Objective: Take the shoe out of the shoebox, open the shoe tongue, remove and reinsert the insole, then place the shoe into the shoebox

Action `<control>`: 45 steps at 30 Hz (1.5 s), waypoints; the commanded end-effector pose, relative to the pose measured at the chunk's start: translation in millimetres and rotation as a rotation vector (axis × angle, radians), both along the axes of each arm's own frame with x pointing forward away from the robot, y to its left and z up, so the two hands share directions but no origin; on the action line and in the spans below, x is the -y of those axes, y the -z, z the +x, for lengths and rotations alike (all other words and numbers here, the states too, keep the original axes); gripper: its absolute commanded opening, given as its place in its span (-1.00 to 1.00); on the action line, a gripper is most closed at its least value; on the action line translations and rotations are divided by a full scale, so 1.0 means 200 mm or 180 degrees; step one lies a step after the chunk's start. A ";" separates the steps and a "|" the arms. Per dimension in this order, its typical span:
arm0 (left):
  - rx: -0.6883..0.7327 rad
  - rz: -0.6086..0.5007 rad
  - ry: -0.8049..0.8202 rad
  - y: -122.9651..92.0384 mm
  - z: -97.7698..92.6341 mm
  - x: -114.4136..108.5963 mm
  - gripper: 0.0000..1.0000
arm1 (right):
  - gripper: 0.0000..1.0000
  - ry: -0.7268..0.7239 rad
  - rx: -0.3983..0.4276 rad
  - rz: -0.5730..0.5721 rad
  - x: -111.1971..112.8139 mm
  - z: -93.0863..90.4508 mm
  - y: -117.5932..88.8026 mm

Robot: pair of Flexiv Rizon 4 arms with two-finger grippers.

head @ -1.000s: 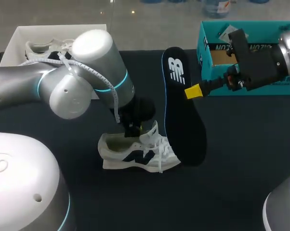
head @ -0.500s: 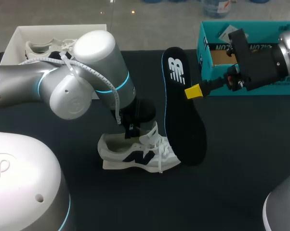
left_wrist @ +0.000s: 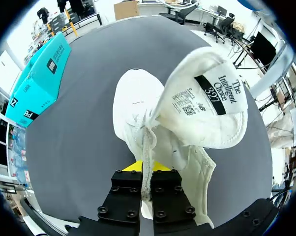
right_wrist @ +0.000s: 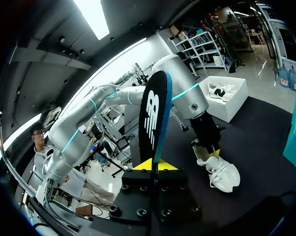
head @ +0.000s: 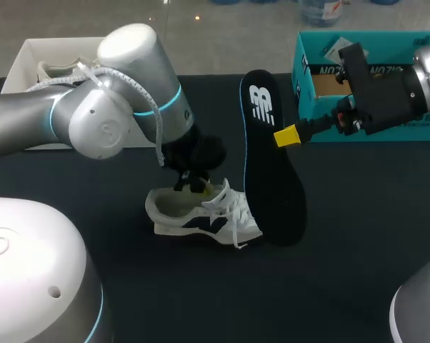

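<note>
My left gripper (left_wrist: 145,169) pinches tight on a stitched fabric edge of the white shoe (head: 201,216), which sits mid-way across the dark table (head: 343,243). Its padded tongue (left_wrist: 207,98) is folded up and shows a sewn printed label. My right gripper (head: 286,135) clamps the long black insole (head: 272,186), blue-rimmed with a white logo, upright by the shoe's toe. The teal cardboard box (head: 386,132) stands behind.
</note>
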State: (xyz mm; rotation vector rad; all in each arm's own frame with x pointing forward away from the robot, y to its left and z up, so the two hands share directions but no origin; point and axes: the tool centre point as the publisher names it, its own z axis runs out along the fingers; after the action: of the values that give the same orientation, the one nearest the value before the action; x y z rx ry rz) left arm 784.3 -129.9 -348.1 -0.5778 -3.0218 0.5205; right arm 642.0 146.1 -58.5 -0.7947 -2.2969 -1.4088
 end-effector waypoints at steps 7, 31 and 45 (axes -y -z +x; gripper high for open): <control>-0.0458 0.0254 0.2349 -0.16 0.09 0.01 -1.00 | -1.00 -0.0001 -0.0006 -0.0004 -0.01 0.01 0.00; 0.0235 0.0266 0.4876 -0.06 0.16 0.17 -1.00 | -1.00 -0.0001 -0.0006 -0.0004 -0.01 0.01 0.00; 0.0225 0.0215 0.4712 -0.07 0.23 0.27 -1.00 | -1.00 -0.0001 -0.0006 -0.0004 -0.01 0.01 0.00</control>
State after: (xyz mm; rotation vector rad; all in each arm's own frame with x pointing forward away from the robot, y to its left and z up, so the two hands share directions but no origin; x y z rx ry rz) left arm 825.5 -179.7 -334.8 -2.3905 -1.7721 0.2564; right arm 642.0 146.1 -58.5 -0.7946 -2.2969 -1.4087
